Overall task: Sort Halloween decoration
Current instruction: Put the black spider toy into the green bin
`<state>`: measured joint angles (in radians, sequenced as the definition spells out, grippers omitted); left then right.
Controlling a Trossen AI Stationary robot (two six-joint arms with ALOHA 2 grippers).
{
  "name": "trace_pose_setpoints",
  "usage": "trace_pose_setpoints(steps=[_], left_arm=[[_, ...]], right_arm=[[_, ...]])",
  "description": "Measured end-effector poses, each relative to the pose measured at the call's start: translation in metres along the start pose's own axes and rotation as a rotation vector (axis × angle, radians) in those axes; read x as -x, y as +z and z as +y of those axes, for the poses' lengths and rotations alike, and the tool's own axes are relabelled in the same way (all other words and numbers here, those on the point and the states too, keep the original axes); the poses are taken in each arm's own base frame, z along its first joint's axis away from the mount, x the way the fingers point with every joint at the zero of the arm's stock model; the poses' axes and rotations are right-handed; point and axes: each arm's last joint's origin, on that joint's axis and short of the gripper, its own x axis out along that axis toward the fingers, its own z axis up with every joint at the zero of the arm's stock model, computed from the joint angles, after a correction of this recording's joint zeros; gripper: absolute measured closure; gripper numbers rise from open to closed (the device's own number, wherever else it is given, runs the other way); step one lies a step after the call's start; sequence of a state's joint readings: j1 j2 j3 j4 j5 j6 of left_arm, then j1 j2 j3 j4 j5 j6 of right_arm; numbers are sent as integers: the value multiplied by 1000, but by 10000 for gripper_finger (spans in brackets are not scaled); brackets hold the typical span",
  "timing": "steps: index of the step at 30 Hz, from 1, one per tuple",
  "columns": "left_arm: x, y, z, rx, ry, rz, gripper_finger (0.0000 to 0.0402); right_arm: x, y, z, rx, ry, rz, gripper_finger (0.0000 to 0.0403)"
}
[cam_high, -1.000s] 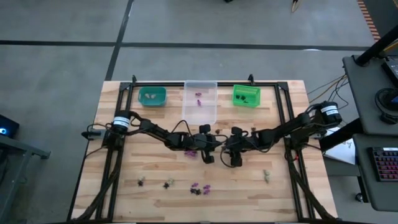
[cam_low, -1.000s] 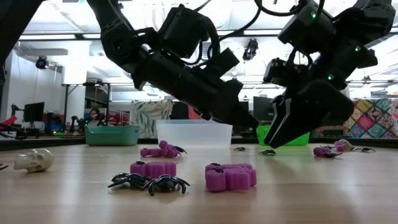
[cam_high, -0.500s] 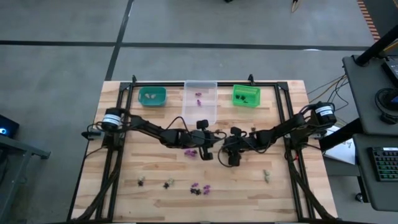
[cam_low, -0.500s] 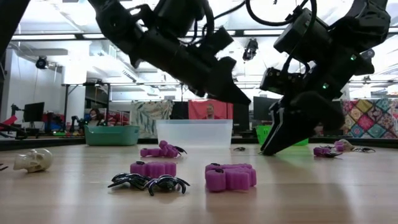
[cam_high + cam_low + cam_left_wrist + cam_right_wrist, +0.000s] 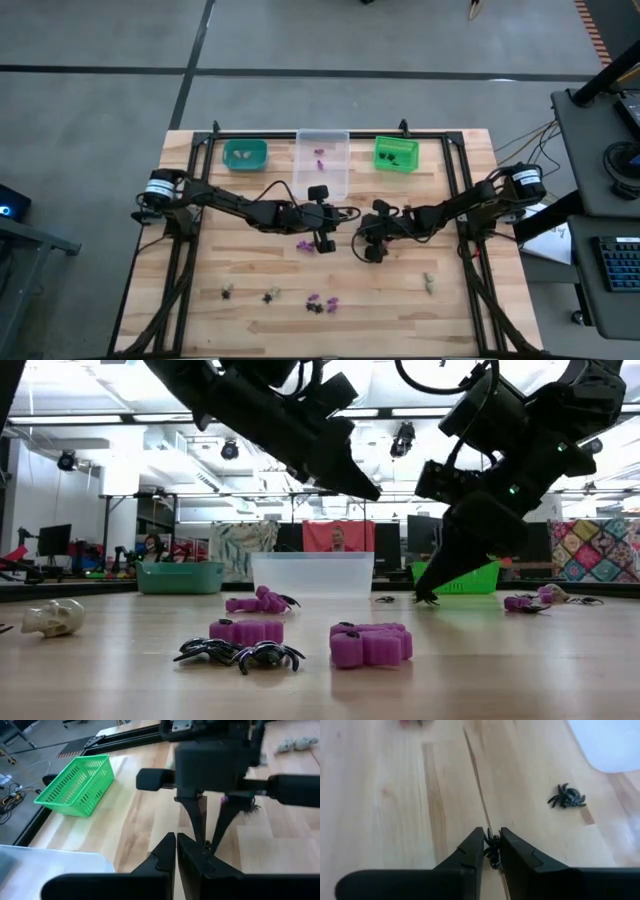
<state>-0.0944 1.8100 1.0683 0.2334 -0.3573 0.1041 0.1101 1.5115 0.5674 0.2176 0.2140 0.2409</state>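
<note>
black spider point(image 5: 492, 848): tiny, glossy plastic, legs splayed, pinched between my right gripper point(image 5: 491, 851) fingertips, down at the wood table point(image 5: 395, 795) near mid-table. jaws narrow, clamped on it. a second black spider point(image 5: 566, 796) lies loose nearby on the boards, close to the clear bin point(image 5: 322, 160) corner.

right gripper point(image 5: 368, 250) reaches in from the right side, arm stretched low across the table, tips angled down to the surface point(image 5: 428, 592).

left gripper point(image 5: 325, 243) is just beside it toward the left, raised off the table point(image 5: 352, 478), jaws fully closed; can't tell if anything is in them.

rest of the decoration: purple pieces point(image 5: 371, 645) and black spiders point(image 5: 240, 653) near the front edge, a pale skull point(image 5: 54, 618) off to the side, a few already in the teal bin point(image 5: 244, 154), clear bin and green bin point(image 5: 396, 154) at the back.
</note>
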Motion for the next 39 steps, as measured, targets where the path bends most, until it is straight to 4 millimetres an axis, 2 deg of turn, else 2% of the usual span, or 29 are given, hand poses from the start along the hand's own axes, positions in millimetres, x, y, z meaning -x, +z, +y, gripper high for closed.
trace_pose_setpoints(steps=[7,11,15,19,24,34,39], left_arm=[[0,-8,-4,-37,-74,32,402],[0,-16,-7,-39,-138,44,402],[1,-26,-10,-36,-216,18,402],[-3,-33,-13,3,-214,-20,402],[-16,-40,-18,39,-210,-55,402],[-56,-57,-35,74,-214,4,402],[-67,-61,-40,80,-215,26,402]], right_arm=[[10,13,-13,-160,86,-38,375],[16,17,-16,-154,123,-38,382],[19,12,-20,-171,102,30,392],[19,3,-21,-199,77,120,394],[20,-3,-20,-200,63,173,394],[20,-1,-21,-196,21,143,394],[20,0,-21,-188,0,124,394]])
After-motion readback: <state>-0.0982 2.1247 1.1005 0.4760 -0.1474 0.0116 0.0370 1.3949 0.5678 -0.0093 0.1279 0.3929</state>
